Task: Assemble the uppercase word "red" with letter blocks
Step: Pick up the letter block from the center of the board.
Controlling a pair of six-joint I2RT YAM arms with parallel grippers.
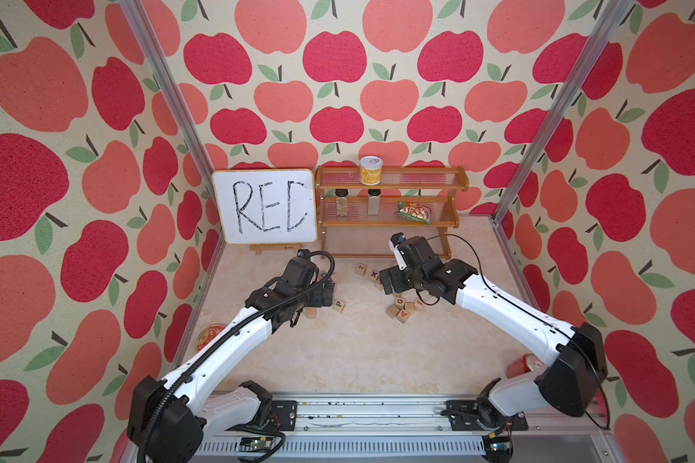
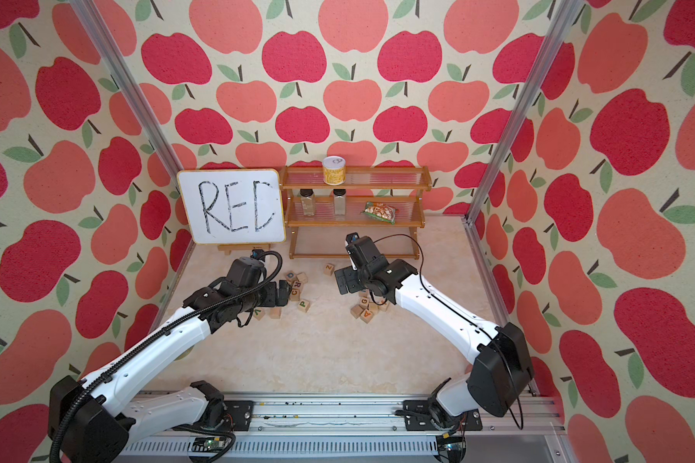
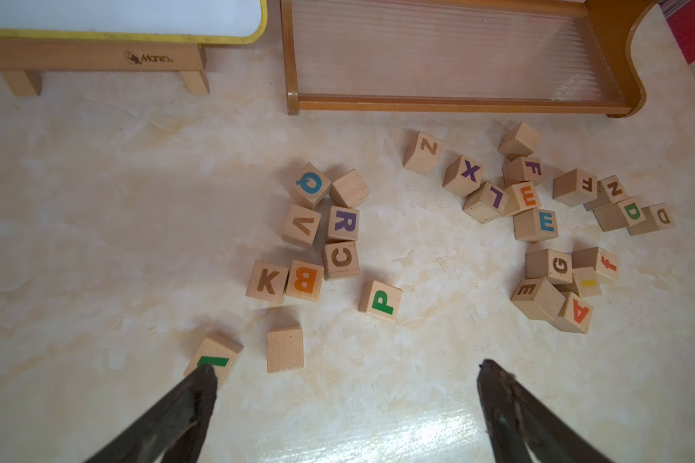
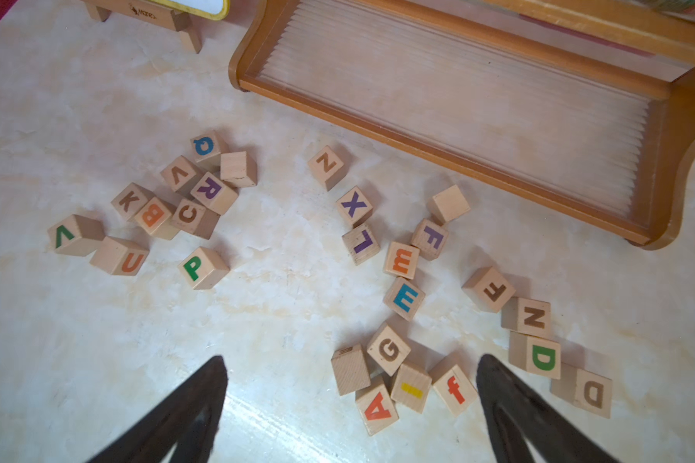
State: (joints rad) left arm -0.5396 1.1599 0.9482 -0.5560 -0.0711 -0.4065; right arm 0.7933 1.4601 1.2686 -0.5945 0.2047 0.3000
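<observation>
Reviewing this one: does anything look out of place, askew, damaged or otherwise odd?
Two things. The whiteboard reads more like REC than RED: its last letter is open on the right, as if partly wiped. Also, a red can appears to lie on its side, partly hidden behind the right arm.

- right gripper (image 4: 350, 360): its two dark fingers are spread wide above the pale marbled table (image 4: 289, 320).
- purple r block (image 4: 211, 191): sits in a tight cluster, touching the brown c block (image 4: 188, 214).
- teal e block (image 4: 404, 298): lies letter up, just beside the orange e block (image 4: 401, 259).
- green d block (image 4: 542, 356): sits between the brown n block (image 4: 530, 318) and the brown d block (image 4: 586, 391), touching both, near one fingertip.
- wooden rack (image 4: 658, 168): stands on the table past the blocks, near a light wooden stand (image 4: 145, 16).
</observation>
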